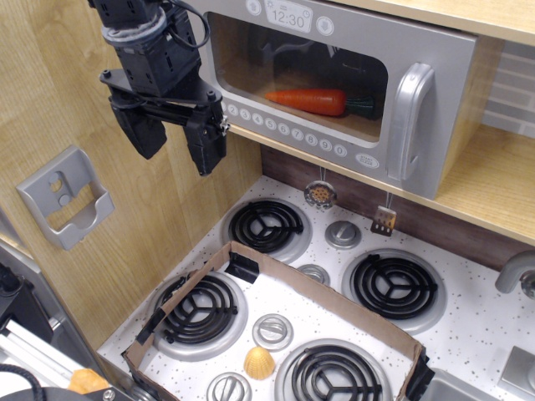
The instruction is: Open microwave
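Observation:
The silver-grey toy microwave [435,58] sits on a wooden shelf at the upper right. Its clear window door [297,71] is shut. The thick vertical grey handle [411,121] is at the right end of the door. A row of small white buttons [284,128] runs under the window and the clock display [288,17] reads 12:30. A carrot [309,101] lies inside. My black gripper [177,146] hangs at the upper left, open and empty, its right finger [206,144] beside the door's left end.
A toy stove top with several black coil burners [266,226] lies below. A low cardboard frame [334,302] surrounds the front burners. A small yellow shell-like toy [259,363] lies inside it. A grey wall bracket [63,196] is on the wooden panel at left. A faucet [517,271] is at the right edge.

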`<state>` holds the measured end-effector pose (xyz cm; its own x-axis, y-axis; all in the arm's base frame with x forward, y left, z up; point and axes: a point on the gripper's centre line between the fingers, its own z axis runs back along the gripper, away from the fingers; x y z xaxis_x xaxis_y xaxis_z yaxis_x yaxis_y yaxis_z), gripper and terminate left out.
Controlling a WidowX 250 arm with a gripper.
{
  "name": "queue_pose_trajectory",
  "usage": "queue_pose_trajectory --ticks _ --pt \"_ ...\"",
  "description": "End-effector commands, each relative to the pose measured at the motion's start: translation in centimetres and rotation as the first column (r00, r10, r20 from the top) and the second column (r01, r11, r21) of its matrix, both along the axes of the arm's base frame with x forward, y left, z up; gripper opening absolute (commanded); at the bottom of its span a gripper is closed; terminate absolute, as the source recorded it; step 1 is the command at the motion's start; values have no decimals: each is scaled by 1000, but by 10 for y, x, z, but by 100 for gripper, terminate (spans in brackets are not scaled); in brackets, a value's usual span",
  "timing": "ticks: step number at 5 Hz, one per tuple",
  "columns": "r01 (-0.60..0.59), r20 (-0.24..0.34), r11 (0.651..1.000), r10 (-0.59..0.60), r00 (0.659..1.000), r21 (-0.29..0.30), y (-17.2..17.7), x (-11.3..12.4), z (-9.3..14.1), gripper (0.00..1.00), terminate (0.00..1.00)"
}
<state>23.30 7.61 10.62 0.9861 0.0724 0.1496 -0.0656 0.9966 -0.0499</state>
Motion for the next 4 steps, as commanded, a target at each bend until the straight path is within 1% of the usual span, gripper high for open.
queue_pose_trajectory --ticks 1,2,3,4 --pt "0 0 1000 0 1000 0 0 0 0 100 0" --pt "-56 25 998 55 998 15 -27 16 1 100 0" --pt "-37 85 999 36 996 10 -47 30 -3 100 0" --pt "1 103 1000 1 995 -17 -68 46 -10 100 0"
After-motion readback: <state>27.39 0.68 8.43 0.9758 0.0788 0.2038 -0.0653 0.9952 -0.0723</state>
